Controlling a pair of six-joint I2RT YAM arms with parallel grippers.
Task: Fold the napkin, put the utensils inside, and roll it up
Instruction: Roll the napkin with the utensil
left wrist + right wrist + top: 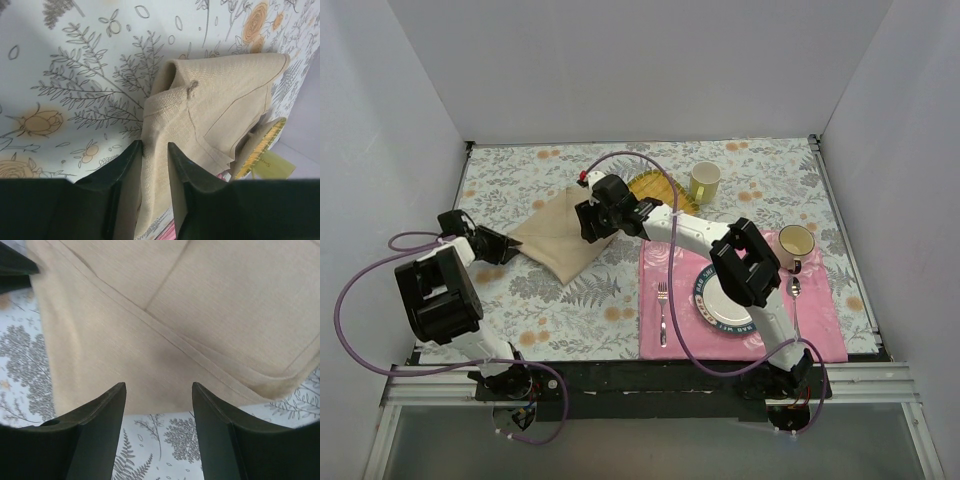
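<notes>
The beige napkin (pixel 558 243) lies folded on the floral tablecloth, left of centre. At its left corner my left gripper (pixel 510 247) has its jaws drawn in on a raised fold of the napkin (pixel 220 100), and the cloth fills the gap of that gripper (pixel 154 150). Over the napkin's right part hovers my right gripper (pixel 588 225), open. In the right wrist view this gripper (pixel 159 390) holds nothing, with the napkin (pixel 175 315) just beyond its tips. A fork (pixel 662 310) and a spoon (pixel 794 300) lie on the pink placemat (pixel 820 335).
A plate (pixel 715 305) sits on the placemat, partly under the right arm. A small yellow basket and a pale green mug (pixel 704 182) stand behind the napkin. A second cup (pixel 796 243) is at the mat's far corner. White walls enclose the table.
</notes>
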